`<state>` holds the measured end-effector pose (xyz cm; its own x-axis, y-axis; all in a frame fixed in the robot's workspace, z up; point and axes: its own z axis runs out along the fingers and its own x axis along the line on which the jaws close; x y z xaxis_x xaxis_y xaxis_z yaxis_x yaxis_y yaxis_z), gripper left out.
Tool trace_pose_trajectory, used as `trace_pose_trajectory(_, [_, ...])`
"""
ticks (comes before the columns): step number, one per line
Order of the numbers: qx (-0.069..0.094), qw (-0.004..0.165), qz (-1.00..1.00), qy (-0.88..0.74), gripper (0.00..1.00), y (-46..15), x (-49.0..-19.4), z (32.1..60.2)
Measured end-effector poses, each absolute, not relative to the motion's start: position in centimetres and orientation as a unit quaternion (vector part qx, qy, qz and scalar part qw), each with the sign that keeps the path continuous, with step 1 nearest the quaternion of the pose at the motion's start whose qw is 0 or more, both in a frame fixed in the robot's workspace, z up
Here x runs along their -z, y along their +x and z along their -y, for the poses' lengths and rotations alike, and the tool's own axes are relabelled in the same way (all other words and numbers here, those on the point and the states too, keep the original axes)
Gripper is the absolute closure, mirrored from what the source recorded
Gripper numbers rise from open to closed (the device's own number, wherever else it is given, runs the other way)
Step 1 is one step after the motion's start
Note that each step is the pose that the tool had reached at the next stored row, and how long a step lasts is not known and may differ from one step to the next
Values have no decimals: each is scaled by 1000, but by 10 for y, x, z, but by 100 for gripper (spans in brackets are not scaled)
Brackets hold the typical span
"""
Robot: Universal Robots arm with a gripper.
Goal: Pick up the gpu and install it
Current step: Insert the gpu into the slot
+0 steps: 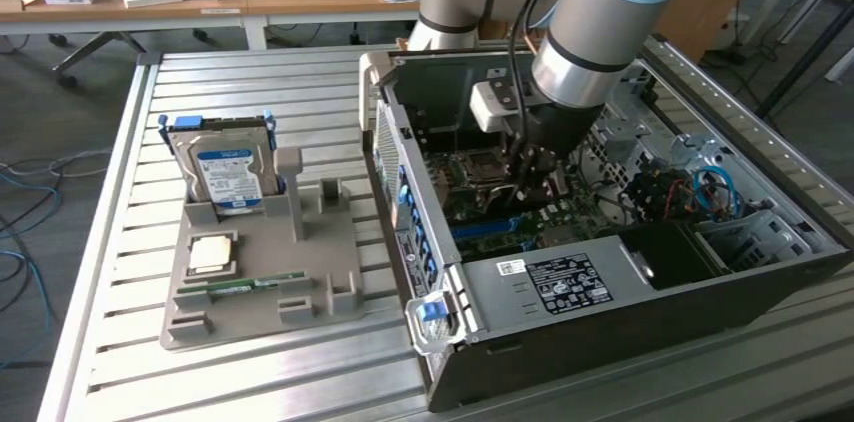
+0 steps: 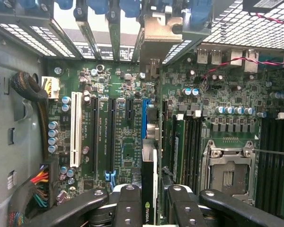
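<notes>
My gripper (image 2: 151, 201) is shut on the gpu (image 2: 149, 163), a thin black card seen edge-on with a green logo between the two black fingers (image 2: 128, 208). Its metal bracket (image 2: 157, 29) points toward the rear slot openings of the case. The card hangs just over the blue expansion slot (image 2: 144, 111) on the green motherboard (image 2: 118, 142); whether it touches the slot I cannot tell. In the exterior view my gripper (image 1: 541, 182) reaches down into the open computer case (image 1: 641, 277), above the motherboard (image 1: 501, 217).
Black expansion slots and a white one (image 2: 76, 122) lie beside the blue slot. The empty CPU socket (image 2: 227, 177) and RAM slots sit on the other side. Left of the case, a grey holder (image 1: 320, 287) carries a hard drive (image 1: 227, 172), a CPU chip (image 1: 214, 254) and a RAM stick (image 1: 247, 287).
</notes>
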<state>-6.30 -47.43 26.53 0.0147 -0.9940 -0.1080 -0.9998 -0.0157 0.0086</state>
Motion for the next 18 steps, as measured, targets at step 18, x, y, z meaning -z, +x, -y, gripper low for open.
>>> trace_pose_trajectory(18, [-41, 35, -704, -708, 74, -63, -265, 476])
